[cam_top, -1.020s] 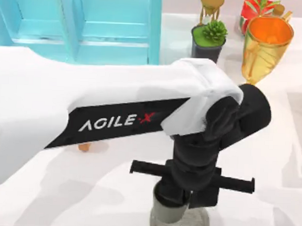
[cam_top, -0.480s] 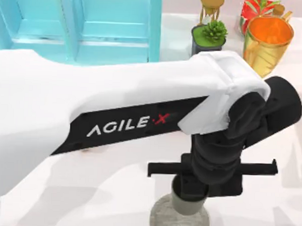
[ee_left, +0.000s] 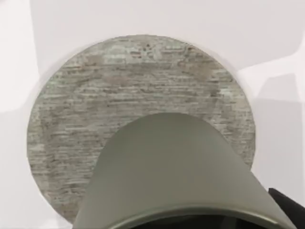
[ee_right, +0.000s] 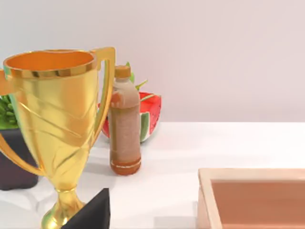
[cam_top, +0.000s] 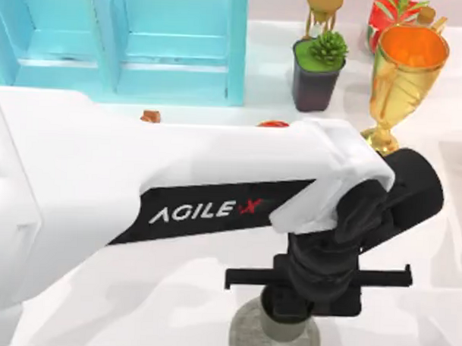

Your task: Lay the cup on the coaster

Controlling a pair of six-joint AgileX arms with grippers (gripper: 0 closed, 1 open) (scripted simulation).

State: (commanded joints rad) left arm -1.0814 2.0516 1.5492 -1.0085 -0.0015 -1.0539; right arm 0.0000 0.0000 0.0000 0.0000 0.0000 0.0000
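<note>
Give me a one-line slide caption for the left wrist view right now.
Left wrist view: the grey cup seen from above over the speckled round coaster on the white table.

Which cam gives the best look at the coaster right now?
Left wrist view: nearly the whole coaster faces the camera, the cup covering one edge. In the top view the coaster sits at the bottom edge, largely under the left gripper.

The left arm (cam_top: pixel 177 201) spans the surface (cam_top: pixel 173 308) from the left side to the middle, blocking any pass across it from above. Behind it stand a blue cabinet (cam_top: pixel 144 41), a potted plant (cam_top: pixel 318 66) and a gold trophy (cam_top: pixel 405 73) — a crowded back edge. By the trophy are a bottle (ee_right: pixel 125 124) and a wooden tray (ee_right: pixel 252 198). In front of the arm the white surface lies bare — open room beside the coaster (cam_top: pixel 244 337).
</note>
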